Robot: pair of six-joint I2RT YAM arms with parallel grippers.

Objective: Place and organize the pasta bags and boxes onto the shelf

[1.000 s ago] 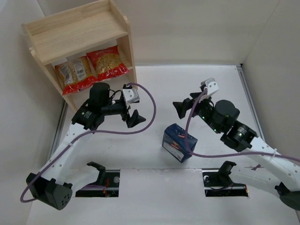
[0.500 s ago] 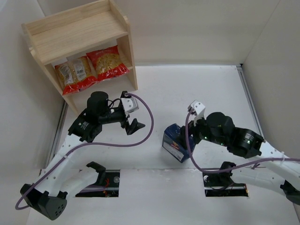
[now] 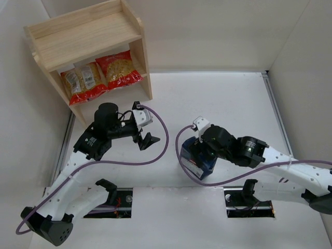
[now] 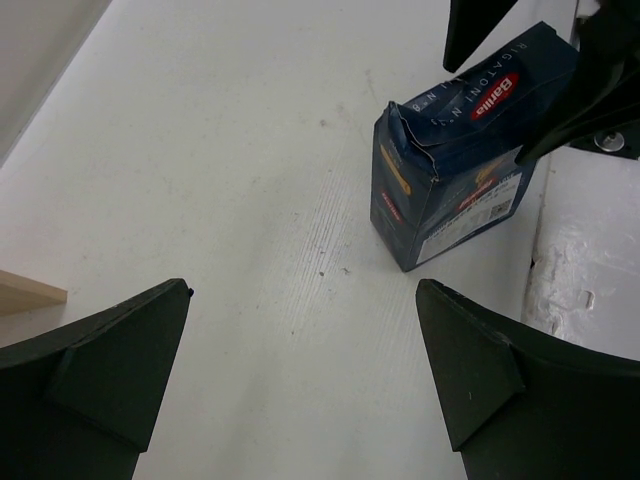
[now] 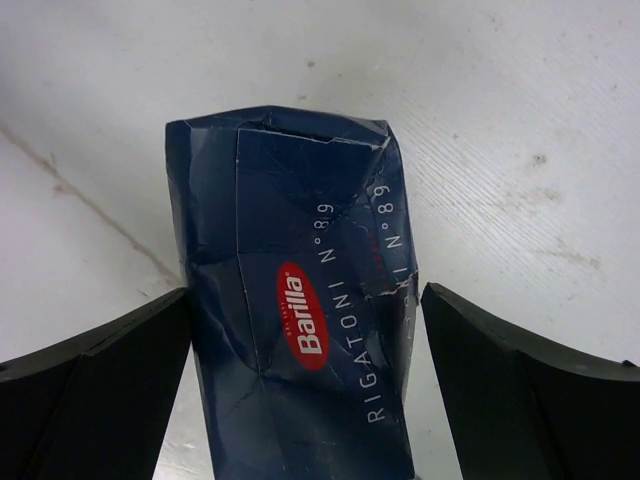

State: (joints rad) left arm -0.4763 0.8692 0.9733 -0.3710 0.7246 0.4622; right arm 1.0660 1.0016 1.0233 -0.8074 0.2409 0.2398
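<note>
The shelf (image 3: 85, 36) stands at the far left of the table (image 3: 223, 98), pale bare wood. Its upper tier is open, and its lower tier already holds the two bags (image 3: 120, 68) lying flat side by side.

The box (image 5: 300, 330) is the piece left to place. It stands on end at the near middle of the table, well apart from the shelf. I judge it light and only half stiff. It is thin cardboard, its top flaps are already crumpled and creased, and the broad panels would likely bow under a hard squeeze. The printed skin looks smooth, so a weak pinch might let it slide, and loose pasta inside could shift the weight when it tilts. The best hold is probably across two opposite side faces a little below the dented top, where the folded edges give backing, with firm but not crushing pressure.

The box is dark blue, with a red oval Barilla logo and white "RIGATONI N°89" lettering on the top face. One side carries a white barcode label, and a strip of yellow shows on the next face.

The bags are clear and full of yellow pasta with red bands at the ends. The left one shows white labels.

The right gripper (image 5: 305, 300) is spread wide and straddles the box top, one finger just beside each side. I cannot tell whether either finger is touching. The left gripper (image 3: 147, 136) is also spread wide and holds nothing, hanging over bare table between shelf and box.
</note>
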